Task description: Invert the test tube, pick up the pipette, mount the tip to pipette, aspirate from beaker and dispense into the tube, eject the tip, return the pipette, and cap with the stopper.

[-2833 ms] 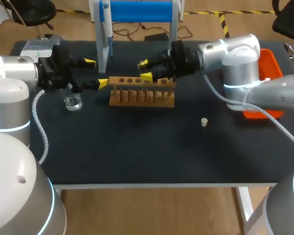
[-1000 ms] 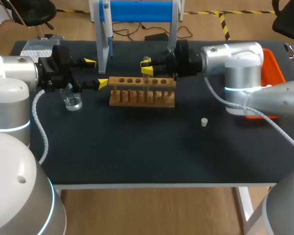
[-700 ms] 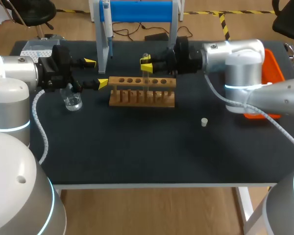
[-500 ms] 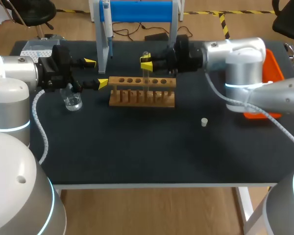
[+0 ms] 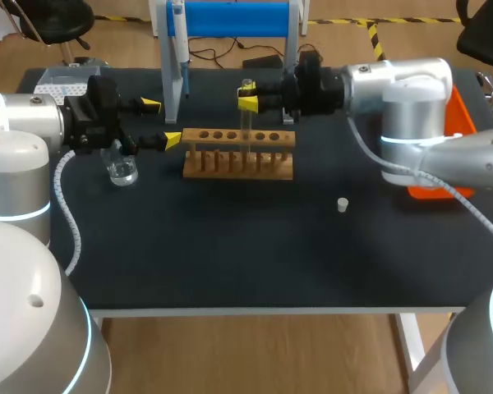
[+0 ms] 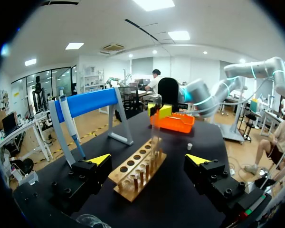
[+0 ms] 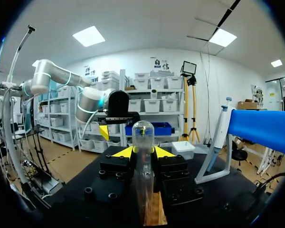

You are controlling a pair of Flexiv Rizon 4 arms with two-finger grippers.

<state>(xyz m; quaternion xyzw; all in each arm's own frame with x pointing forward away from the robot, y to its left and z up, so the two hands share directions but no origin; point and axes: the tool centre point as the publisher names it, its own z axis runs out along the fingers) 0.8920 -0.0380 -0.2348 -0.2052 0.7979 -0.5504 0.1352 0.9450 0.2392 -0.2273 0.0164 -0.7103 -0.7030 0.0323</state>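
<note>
tube [image 7: 143, 134] dome-up in right pincer [image 7: 143, 152], plainest from wrist view.

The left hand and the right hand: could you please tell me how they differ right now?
The left hand is open and empty; the right hand is shut on the test tube, holding it upside down. The left hand sits by the end of the wooden rack, next to the beaker; the right hand is above the rack. Both have yellow fingertips and point inward toward each other.
</note>
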